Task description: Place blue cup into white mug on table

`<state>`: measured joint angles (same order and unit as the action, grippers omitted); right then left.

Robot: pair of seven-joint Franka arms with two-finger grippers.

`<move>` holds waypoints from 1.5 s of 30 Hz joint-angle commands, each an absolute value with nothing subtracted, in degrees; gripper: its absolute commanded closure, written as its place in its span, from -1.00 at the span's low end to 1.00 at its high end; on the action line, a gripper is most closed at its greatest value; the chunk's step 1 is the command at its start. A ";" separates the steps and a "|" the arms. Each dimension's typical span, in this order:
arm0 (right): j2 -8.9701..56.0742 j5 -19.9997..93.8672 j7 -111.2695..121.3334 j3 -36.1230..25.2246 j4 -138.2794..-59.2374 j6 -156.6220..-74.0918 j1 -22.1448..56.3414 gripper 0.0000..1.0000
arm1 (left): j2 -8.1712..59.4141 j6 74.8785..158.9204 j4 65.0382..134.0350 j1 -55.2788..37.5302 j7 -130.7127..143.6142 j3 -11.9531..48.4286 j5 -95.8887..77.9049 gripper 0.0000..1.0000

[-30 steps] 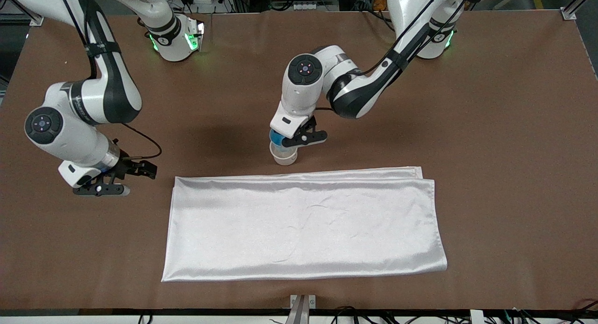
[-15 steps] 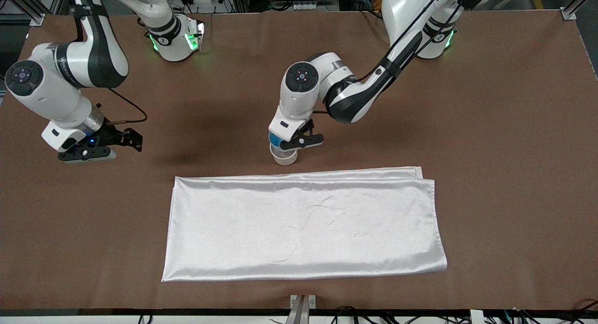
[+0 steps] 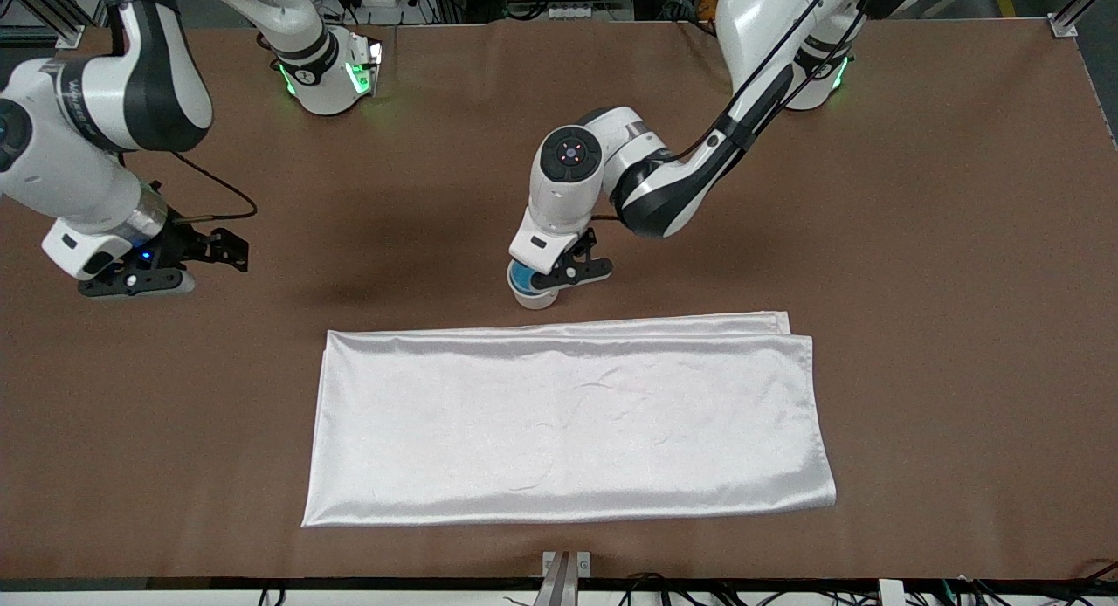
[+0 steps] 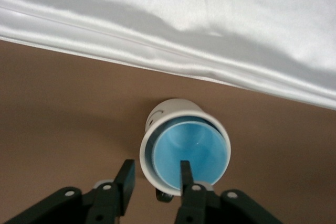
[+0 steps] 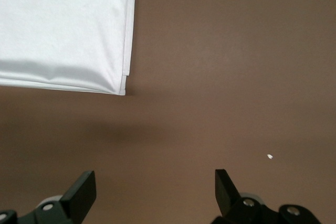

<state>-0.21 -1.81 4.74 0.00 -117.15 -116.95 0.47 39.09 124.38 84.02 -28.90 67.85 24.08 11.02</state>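
Directly beneath my left gripper [image 4: 155, 177], jaws spread astride its wall, blue cup [image 4: 190, 152] sits inside white mug [image 4: 181, 113]; right gripper [image 5: 155, 190] moves away, open.

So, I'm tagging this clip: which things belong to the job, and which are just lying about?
Job:
- blue cup, inside the mug
- white mug
- left gripper, over the mug, one finger inside the cup
- table

Lying about:
- white cloth
- right gripper, moving away, open

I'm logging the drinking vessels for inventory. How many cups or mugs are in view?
2, nested. The white mug stands on the table beside the white cloth's edge farther from the front camera. The blue cup sits inside it, under the left hand. None other shows.
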 commanded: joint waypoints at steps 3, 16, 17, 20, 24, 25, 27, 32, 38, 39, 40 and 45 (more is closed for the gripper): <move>-0.70 -0.97 4.83 0.44 -105.75 -106.98 -1.05 -1.00 | 33.50 124.28 84.02 -28.39 68.82 21.62 14.58 -1.00; 0.09 -0.35 4.92 0.61 -93.87 -95.80 -1.49 -1.00 | 22.95 116.73 84.02 -20.13 58.11 21.53 14.33 -1.00; 0.09 -0.18 4.92 0.62 -93.78 -95.89 -1.49 -1.00 | 22.24 116.11 84.02 -19.34 56.36 21.62 14.15 -1.00; 0.09 1.14 4.83 0.62 -93.43 -95.89 -1.49 -1.00 | 20.48 114.96 84.02 -17.32 53.97 21.80 13.89 -1.00; 0.09 3.42 4.75 0.53 -93.08 -95.89 -1.49 -1.00 | 18.11 113.03 84.02 -15.91 53.70 21.80 13.89 -1.00; 0.09 3.60 4.75 0.53 -93.08 -95.89 -1.49 -1.00 | 17.50 112.42 84.02 -15.47 53.35 21.88 13.89 -1.00; 0.09 3.60 4.75 0.53 -93.08 -95.89 -1.49 -1.00 | 16.70 111.45 84.02 -14.33 51.34 21.97 13.62 -1.00; 0.09 3.52 4.83 0.53 -93.08 -95.71 -1.58 -1.00 | 14.77 109.16 83.93 -8.89 39.92 21.89 8.89 -1.00; -0.18 3.60 4.75 0.53 -93.08 -95.19 -1.76 -1.00 | 11.78 104.95 83.94 -6.24 26.38 16.98 3.17 -1.00; -0.18 3.60 4.75 0.53 -93.08 -95.19 -1.76 -1.00 | 11.34 104.07 83.94 -6.41 25.32 15.57 2.56 -1.00; -0.18 3.60 4.75 0.53 -93.08 -95.19 -1.76 -1.00 | 10.90 103.37 83.94 -6.50 24.36 14.43 2.11 -1.00; -0.18 3.34 4.92 0.44 -93.08 -95.27 -1.76 -1.00 | 9.58 100.46 83.94 -5.80 14.70 11.61 1.58 -1.00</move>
